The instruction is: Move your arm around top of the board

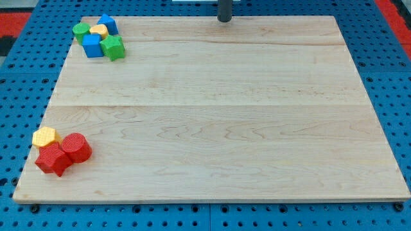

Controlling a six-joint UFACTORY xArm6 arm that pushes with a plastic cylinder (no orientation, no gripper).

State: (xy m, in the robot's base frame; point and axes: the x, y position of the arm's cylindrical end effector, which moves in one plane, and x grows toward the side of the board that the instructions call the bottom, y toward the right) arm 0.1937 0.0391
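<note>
My tip [224, 20] is at the top edge of the wooden board [218, 115], slightly right of centre, far from all blocks. At the top left corner sits a cluster: a green round block [81, 30], a yellow block [99, 31], a blue block [108, 24], a blue cube [92, 45] and a green star-shaped block [113, 47]. At the bottom left sit a yellow hexagonal block [45, 136], a red cylinder [75, 147] and a red block [52, 159], touching each other.
The board lies on a blue perforated table [26, 90]. A red area [19, 16] shows at the top left and top right corners of the view.
</note>
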